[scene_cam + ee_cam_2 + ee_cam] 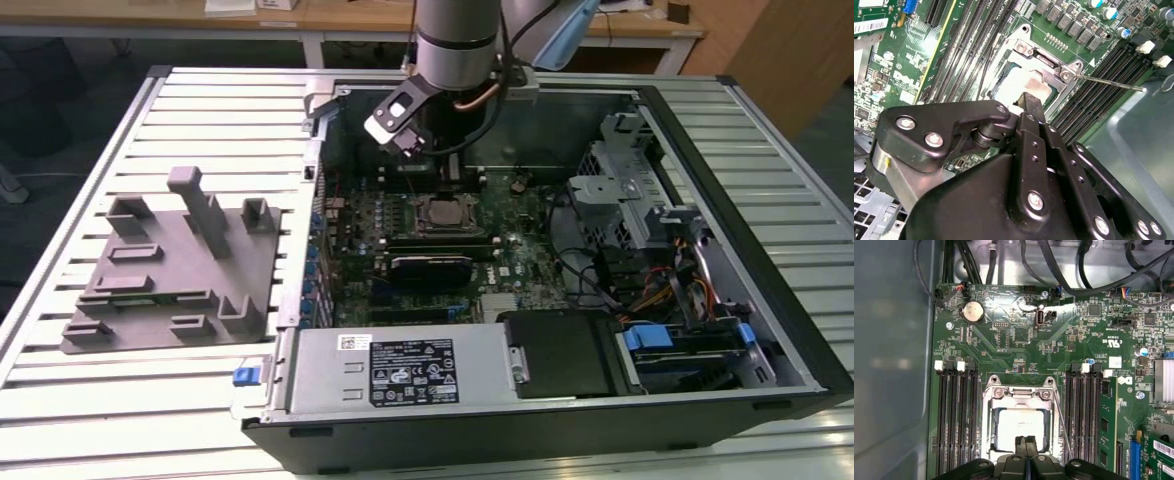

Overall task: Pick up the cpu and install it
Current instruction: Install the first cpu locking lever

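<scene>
So the gripper (1026,441) has its fingers pressed together, pinching nothing. The cpu (1013,426) sits right under its tips, inside the socket frame (1019,393) on the motherboard (1019,347).

The cpu (1015,422) inside socket frame (1019,394), between memory slots (956,425)

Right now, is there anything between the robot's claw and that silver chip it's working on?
Nothing visible. In the first wrist view the shut gripper hangs right over the cpu, which lies flat inside the socket frame. The thin lever runs beside the chip, not across it.
</scene>
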Controlling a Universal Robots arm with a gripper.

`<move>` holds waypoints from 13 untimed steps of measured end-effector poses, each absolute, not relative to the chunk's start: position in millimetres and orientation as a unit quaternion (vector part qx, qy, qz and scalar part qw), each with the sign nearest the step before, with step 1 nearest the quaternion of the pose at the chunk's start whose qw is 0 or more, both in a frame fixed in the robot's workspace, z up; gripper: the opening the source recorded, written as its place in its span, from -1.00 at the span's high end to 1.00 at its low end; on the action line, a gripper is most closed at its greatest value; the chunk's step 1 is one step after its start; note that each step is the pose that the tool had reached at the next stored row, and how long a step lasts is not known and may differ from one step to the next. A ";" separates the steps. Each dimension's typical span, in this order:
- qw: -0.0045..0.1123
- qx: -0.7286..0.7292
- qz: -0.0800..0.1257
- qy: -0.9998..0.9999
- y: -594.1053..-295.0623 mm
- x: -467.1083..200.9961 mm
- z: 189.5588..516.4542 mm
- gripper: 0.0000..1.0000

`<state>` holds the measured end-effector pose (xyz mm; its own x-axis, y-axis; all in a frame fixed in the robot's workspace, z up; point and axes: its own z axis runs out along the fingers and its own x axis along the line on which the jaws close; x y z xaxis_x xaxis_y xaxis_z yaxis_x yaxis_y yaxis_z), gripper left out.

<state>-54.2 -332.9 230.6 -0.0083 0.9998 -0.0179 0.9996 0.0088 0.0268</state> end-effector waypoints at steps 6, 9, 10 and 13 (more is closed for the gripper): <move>0.016 0.704 0.003 0.710 -332.9 -54.2 241.2 0.79; 0.016 0.704 0.003 0.710 -332.9 -54.2 247.3 0.79; 0.016 0.704 0.003 0.710 -332.9 -54.2 249.5 0.79; 0.016 0.704 0.003 0.710 -332.9 -54.2 255.3 0.79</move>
